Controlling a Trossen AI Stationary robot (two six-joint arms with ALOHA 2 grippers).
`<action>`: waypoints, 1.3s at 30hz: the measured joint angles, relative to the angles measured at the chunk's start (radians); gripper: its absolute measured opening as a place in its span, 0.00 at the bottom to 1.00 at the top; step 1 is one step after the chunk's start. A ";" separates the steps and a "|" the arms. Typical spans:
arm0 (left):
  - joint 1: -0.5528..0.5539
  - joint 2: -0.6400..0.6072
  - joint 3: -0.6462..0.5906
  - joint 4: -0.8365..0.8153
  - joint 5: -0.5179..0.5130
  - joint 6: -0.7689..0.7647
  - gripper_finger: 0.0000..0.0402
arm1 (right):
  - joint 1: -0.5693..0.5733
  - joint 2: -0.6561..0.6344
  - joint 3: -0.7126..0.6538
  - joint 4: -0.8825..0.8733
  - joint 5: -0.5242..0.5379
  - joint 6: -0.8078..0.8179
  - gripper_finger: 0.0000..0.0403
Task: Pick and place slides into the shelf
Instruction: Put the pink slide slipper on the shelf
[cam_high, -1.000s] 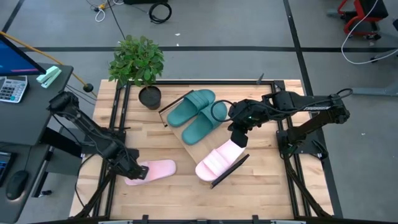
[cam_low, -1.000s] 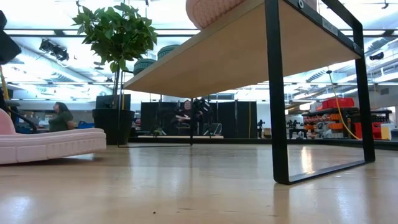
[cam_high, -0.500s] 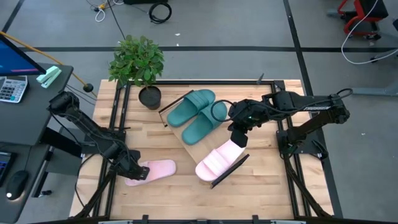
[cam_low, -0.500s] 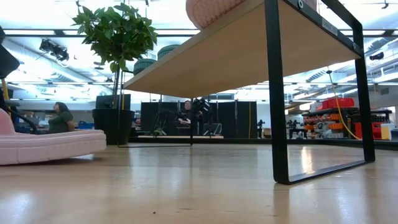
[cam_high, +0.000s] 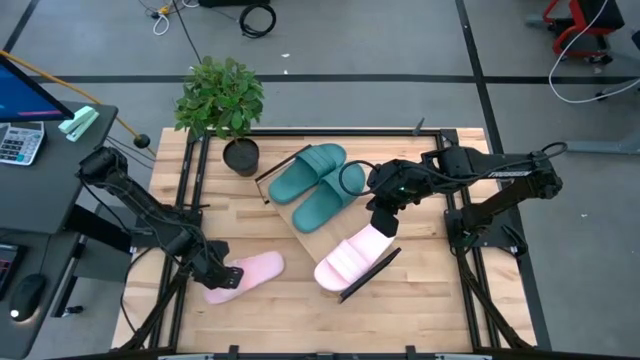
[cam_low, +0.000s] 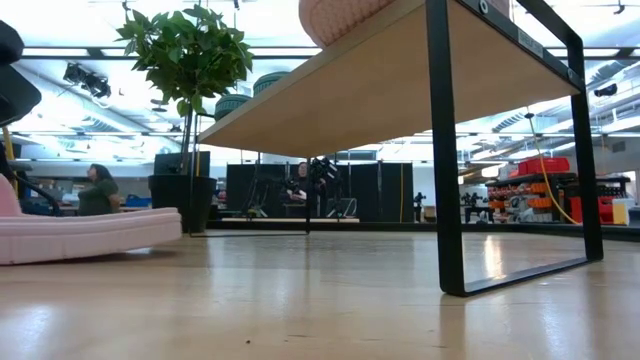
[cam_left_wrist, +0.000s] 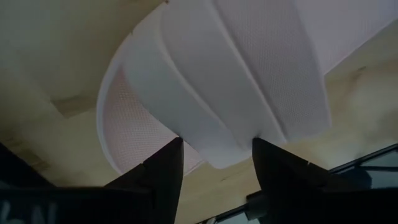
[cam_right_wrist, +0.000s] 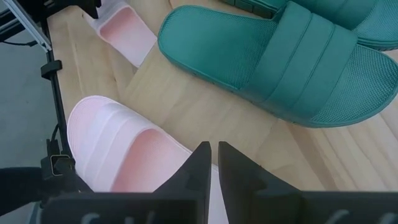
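Left pincer (cam_high: 218, 277) straddles the strap of the last pink slide (cam_high: 250, 271), lying on the counter (cam_high: 290, 300) well apart from the shelf (cam_high: 310, 238). Lift it level, clear the shelf's edge. Right pincer (cam_high: 383, 222), fingers together, hovers above the shelf.

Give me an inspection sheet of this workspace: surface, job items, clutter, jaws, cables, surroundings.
Surface: light wood-plank tabletop, bare at the near edge.
Job's things: two teal-green foam slides and one light pink foam slide lie on the light wood shelf board with black end bars; the second light pink foam slide lies on the tabletop.
Clutter: a potted green plant at the table's far left corner.
Grippers: left gripper has its jaws around the strap of the tabletop pink slide; right gripper hangs over the shelf, jaws shut, empty.
Cables: black and yellow cables on the floor beyond the table.
Surroundings: grey floor, a desk with a calculator at left.
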 joint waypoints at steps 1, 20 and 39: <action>0.000 0.000 0.000 0.000 -0.010 -0.003 0.49 | 0.000 0.000 0.000 0.000 0.000 0.000 0.09; 0.000 0.000 0.000 -0.021 -0.263 -0.049 0.49 | 0.000 0.000 0.000 0.000 0.000 0.018 0.09; -0.001 0.000 0.001 -0.156 -0.354 -0.091 0.39 | 0.000 0.000 0.000 0.000 0.000 0.019 0.09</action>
